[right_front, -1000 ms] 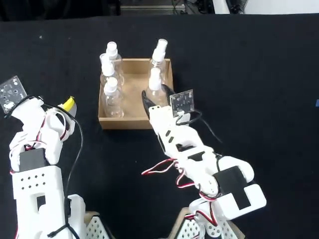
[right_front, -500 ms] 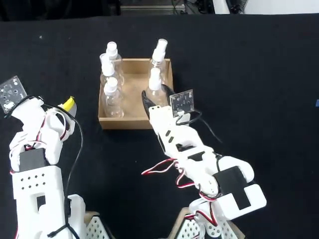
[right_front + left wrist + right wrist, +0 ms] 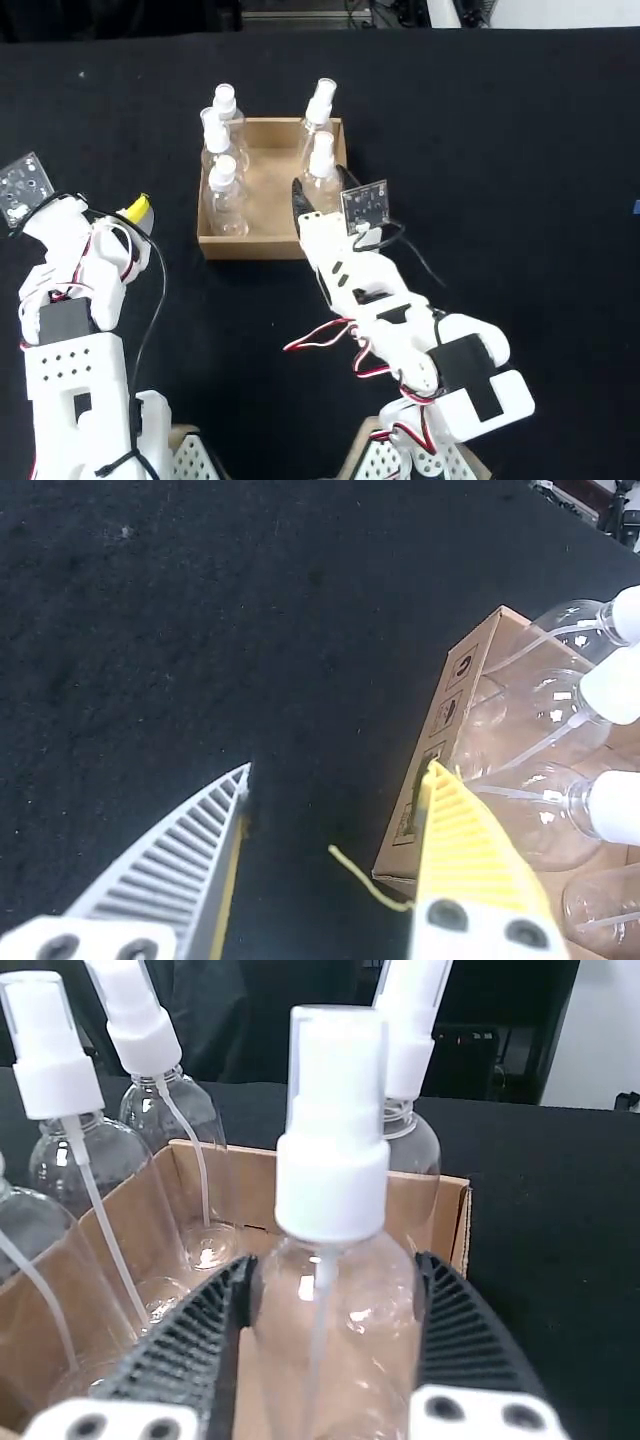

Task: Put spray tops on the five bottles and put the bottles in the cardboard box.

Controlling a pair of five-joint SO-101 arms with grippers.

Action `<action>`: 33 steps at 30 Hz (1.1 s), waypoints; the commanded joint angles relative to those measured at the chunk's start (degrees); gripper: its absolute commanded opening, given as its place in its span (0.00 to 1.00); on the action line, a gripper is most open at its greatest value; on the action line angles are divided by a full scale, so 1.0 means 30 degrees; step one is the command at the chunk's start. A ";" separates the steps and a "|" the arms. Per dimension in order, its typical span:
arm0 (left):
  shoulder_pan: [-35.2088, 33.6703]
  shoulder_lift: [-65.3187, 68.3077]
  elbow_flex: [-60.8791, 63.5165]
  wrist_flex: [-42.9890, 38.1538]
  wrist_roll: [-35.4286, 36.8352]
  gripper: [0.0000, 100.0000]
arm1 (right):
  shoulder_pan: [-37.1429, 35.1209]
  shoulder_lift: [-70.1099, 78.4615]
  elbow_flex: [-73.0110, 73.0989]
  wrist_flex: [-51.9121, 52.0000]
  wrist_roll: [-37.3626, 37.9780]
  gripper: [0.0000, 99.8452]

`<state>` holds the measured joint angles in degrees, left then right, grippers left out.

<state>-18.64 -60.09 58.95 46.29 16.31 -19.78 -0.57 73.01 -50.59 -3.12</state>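
Your right gripper [image 3: 335, 1270] has let go of the last bottle [image 3: 335, 1300] at the cardboard box [image 3: 250, 245].
Near left, your left gripper [image 3: 338, 778] sits spread wide, holding nothing, just left of the box. The right fingers [image 3: 190, 1345] are open around the bottle at the near right corner. Four other bottles [image 3: 224, 195] stand farther in, all with spray tops [image 3: 223, 97].

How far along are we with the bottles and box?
Done: all five bottles wear spray tops, and four stand in the box. Just now: the right gripper let go of the fifth bottle, already inside the box. Remaining: withdraw. The left gripper hangs open beside the box.
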 commanded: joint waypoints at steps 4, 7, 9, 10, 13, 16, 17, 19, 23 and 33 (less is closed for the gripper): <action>0.0190 -0.0322 -0.0484 -0.0469 0.0088 0.25 | 0.0264 -0.0161 -0.0806 0.0059 0.0029 0.18; 0.0190 -0.0322 -0.0484 -0.0469 0.0088 0.25 | 0.0234 -0.0161 -0.0806 0.0147 0.0029 0.18; 0.0190 -0.0322 -0.0484 -0.0469 0.0088 0.25 | 0.0029 -0.0161 -0.0806 0.0176 0.0029 0.18; 0.0190 -0.0322 -0.0484 -0.0469 0.0088 0.25 | -0.0147 -0.0132 -0.0777 0.0176 0.0029 0.18; 0.0190 -0.0322 -0.0513 -0.0469 0.0088 0.25 | -0.0498 -0.0132 -0.0571 0.0029 0.0059 0.18; 0.0190 -0.0322 -0.0513 -0.0469 0.0088 0.25 | -0.0410 -0.0132 -0.0630 0.0088 0.0059 0.18; 0.0190 -0.0322 -0.0513 -0.0469 0.0088 0.25 | -0.0352 -0.0132 -0.0659 0.0088 0.0059 0.18; 0.0190 -0.0322 -0.0513 -0.0469 0.0088 0.25 | -0.0293 -0.0132 -0.0659 0.0117 0.0059 0.18; 0.0190 -0.0322 -0.0513 -0.0469 0.0088 0.25 | -0.0352 -0.0132 -0.0630 0.0147 0.0029 0.28; 0.0190 -0.0322 -0.0484 -0.0469 0.0088 0.25 | -0.0352 -0.0161 -0.0542 0.0088 0.0029 0.35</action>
<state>-18.64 -60.09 58.95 46.29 16.31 -20.31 -0.57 73.01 -50.59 -3.12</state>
